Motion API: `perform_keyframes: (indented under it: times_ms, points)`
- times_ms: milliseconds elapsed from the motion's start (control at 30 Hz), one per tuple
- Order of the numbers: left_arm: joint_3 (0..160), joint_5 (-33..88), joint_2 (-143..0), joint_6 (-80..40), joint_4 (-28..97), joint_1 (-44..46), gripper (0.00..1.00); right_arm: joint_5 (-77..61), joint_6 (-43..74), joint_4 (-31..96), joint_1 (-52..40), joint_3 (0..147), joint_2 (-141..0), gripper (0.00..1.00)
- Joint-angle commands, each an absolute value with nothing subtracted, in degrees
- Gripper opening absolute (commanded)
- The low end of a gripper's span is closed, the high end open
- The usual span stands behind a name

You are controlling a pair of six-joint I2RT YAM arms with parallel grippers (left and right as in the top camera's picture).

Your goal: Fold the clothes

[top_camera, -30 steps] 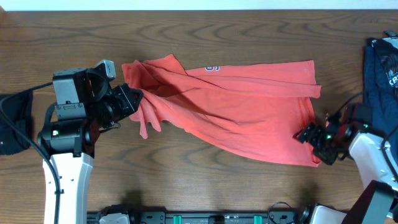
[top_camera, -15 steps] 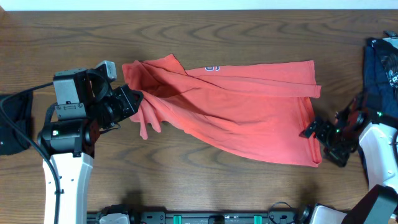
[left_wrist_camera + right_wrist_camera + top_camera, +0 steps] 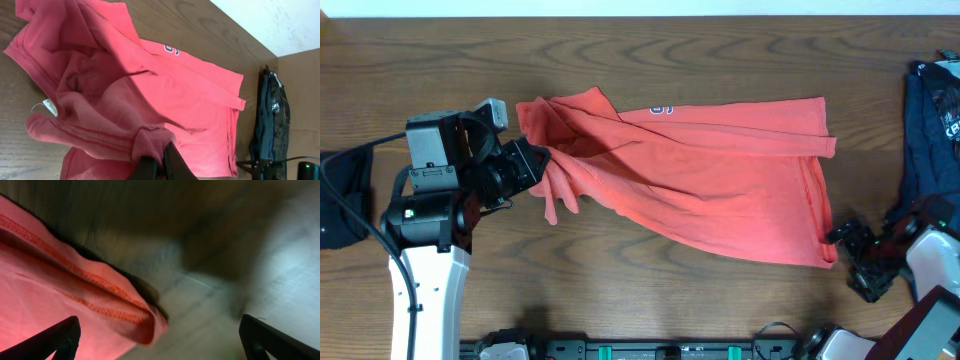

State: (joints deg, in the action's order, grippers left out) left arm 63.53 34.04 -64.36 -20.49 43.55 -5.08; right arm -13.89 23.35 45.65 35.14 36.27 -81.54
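The coral-red T-shirt lies crumpled across the middle of the wooden table, with a bit of chest lettering showing at its far edge. My left gripper is shut on a bunched fold of the T-shirt at its left end; the white neck label shows there. My right gripper is open and empty, just right of the shirt's near right corner. The navy printed shirt lies at the right edge. A black garment lies at the left edge.
The table's near edge carries a black rail with the arm bases. In the left wrist view the navy shirt lies beyond the T-shirt's right hem. Bare wood runs along the far side of the table.
My right gripper has drawn back toward the near right, off the T-shirt's right hem, and now sits apart from the corner. My left gripper and the shirt's left end have not moved.
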Motion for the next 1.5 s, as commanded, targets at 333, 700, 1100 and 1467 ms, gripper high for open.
perform_keyframes:
  times_ms: [333, 700, 1100, 1467]
  points:
    - [64.9, 33.4, -64.4, -19.1, 43.7, -5.1, 0.06, -21.4, 20.3, 35.3, 32.2, 30.9, -81.8, 0.99]
    - [64.9, 33.4, -64.4, -19.1, 43.7, -5.1, 0.06, -24.0, 21.5, 35.3, 22.0, 27.1, -81.8, 0.99]
    - [64.9, 33.4, -64.4, -19.1, 44.1, -5.1, 0.06, -21.7, 23.8, 35.2, 22.9, 27.6, -81.8, 0.85]
    - [64.9, 33.4, -64.4, -19.1, 44.4, -5.1, 0.06, -19.4, 20.7, 43.1, 31.8, 36.6, -81.8, 0.87]
